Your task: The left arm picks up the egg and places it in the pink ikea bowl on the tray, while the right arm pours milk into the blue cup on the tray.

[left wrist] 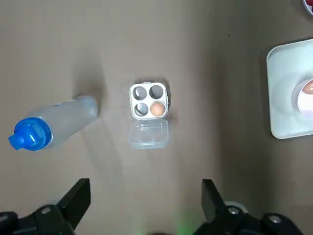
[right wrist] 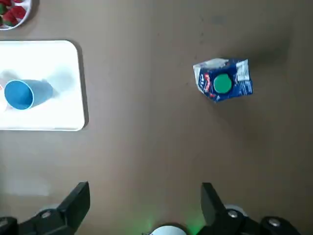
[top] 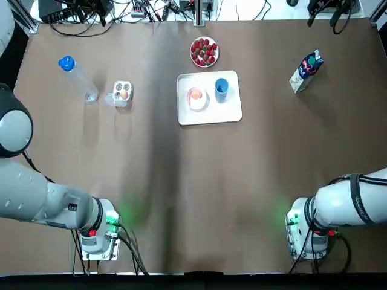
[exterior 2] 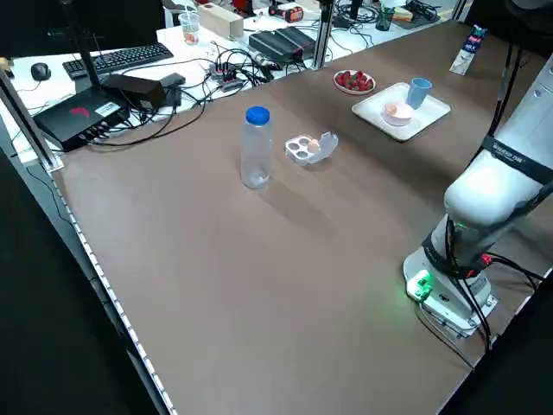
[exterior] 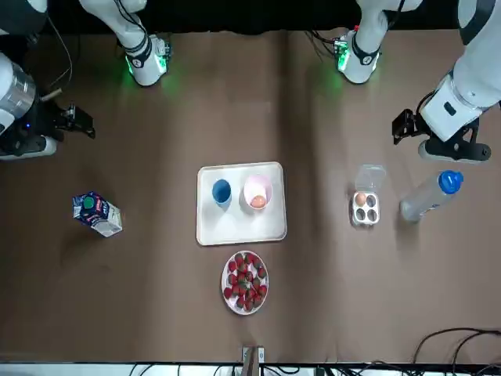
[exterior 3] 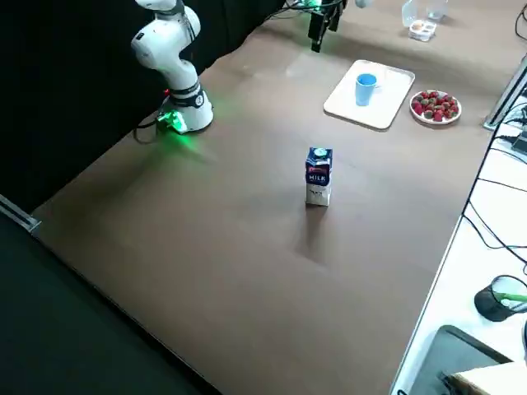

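Blue milk carton (exterior 3: 318, 175) stands upright, green cap (right wrist: 223, 83) facing up.

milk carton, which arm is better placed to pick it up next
Right. The milk carton stands on the robot's right of the tray, and the right claw, open, faces it. The left claw faces the egg box on the tray's other side.

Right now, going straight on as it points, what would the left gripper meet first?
The left gripper would probably meet bare brown tabletop short of the clear plastic egg carton; depth unclear.
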